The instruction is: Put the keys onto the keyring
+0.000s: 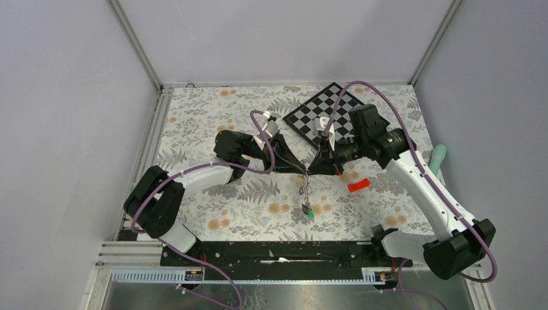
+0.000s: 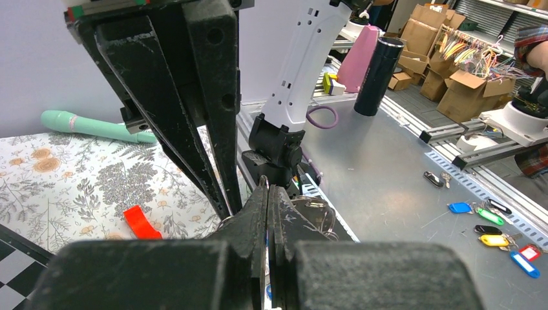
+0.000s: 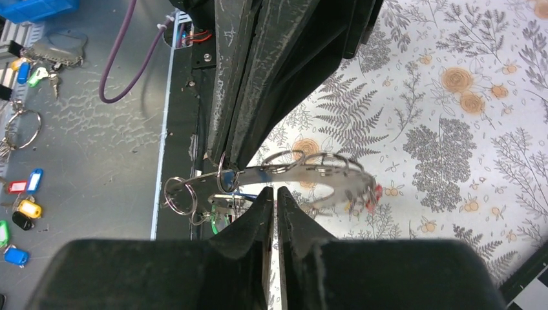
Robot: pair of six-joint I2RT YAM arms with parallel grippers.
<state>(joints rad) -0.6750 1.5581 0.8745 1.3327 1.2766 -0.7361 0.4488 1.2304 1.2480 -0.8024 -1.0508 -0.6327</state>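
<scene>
The middle of the floral tablecloth [image 1: 194,129] is blocked by the black left gripper [image 1: 302,170] and right gripper [image 1: 312,169], met tip to tip, with green-tagged metal keys [image 1: 308,209] beneath. A red oblong block [image 1: 358,185] is set near on the right and a black-and-white chequered board [image 1: 302,117] behind. Bare cloth is left at the near left.
</scene>
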